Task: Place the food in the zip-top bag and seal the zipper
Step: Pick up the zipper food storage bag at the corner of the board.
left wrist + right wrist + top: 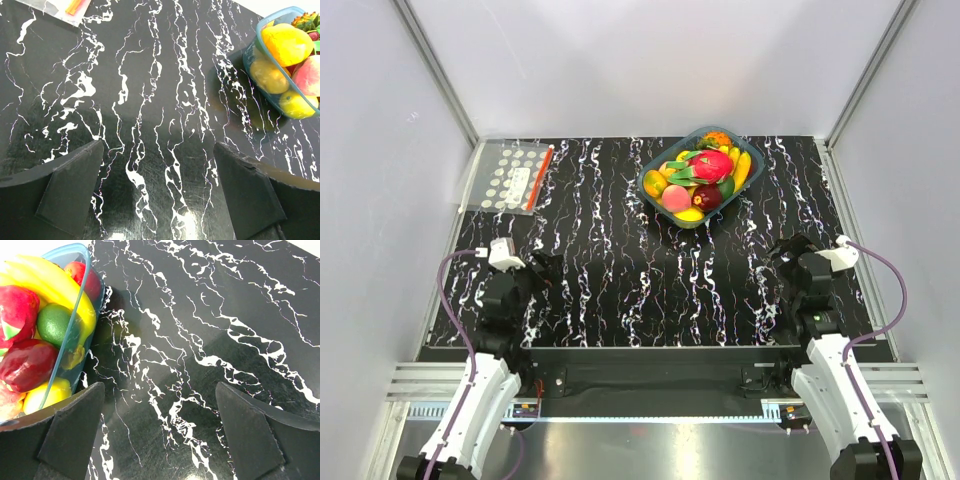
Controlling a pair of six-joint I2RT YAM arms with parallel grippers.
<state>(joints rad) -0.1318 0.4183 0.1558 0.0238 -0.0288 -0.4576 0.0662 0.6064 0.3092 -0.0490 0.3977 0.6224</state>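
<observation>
The food [698,180] is a heap of toy fruits in a dark teal tray [645,190] at the far middle-right. It includes a dark red one [706,197], a yellow one [689,214] and an orange one [655,184]. The clear zip-top bag [532,182] lies flat in the far left corner, its red-orange zipper [541,176] along the right edge. My left gripper [545,268] is open and empty over the near left table, as the left wrist view [157,145] shows. My right gripper [782,255] is open and empty near right, as the right wrist view [160,385] shows.
A clear sheet with rows of white dots [500,180] lies with the bag; I cannot tell which is on top. The tray's side [250,65] shows at the left wrist view's right edge, and its rim [82,290] at the right wrist view's left. White walls enclose the black marbled table [620,260].
</observation>
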